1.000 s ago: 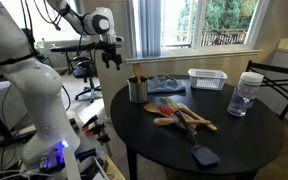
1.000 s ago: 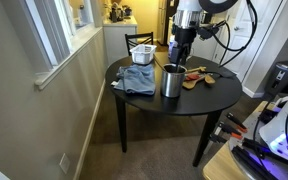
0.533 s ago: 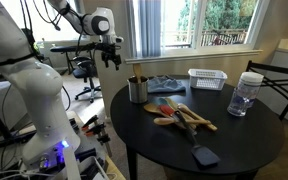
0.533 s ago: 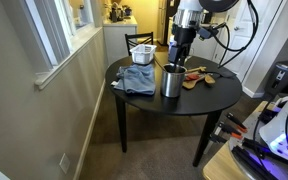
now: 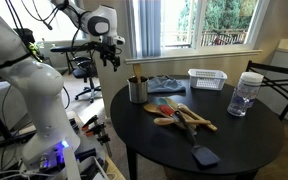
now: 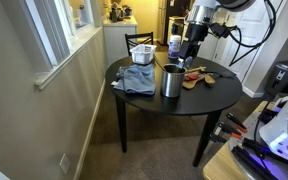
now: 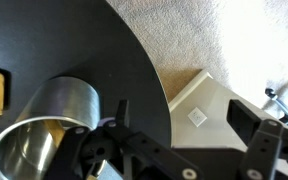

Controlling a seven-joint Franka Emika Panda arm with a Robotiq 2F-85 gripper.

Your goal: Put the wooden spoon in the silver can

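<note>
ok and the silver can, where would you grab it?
Probably by the rim, from straight above, pinching the wall: the silver can stands upright and open-topped, with plain sides. Come down on the side clear of the wooden handle sticking out of it.

Daylight is pouring through the windows point(image 5: 199, 25). A round black table point(image 5: 239, 140) is standing on beige carpet point(image 6: 154, 160), a dark chair point(image 5: 281, 80) is sitting just beside it, and a beige wall point(image 6: 29, 125) is running beneath the sill point(image 6: 59, 62).
</note>
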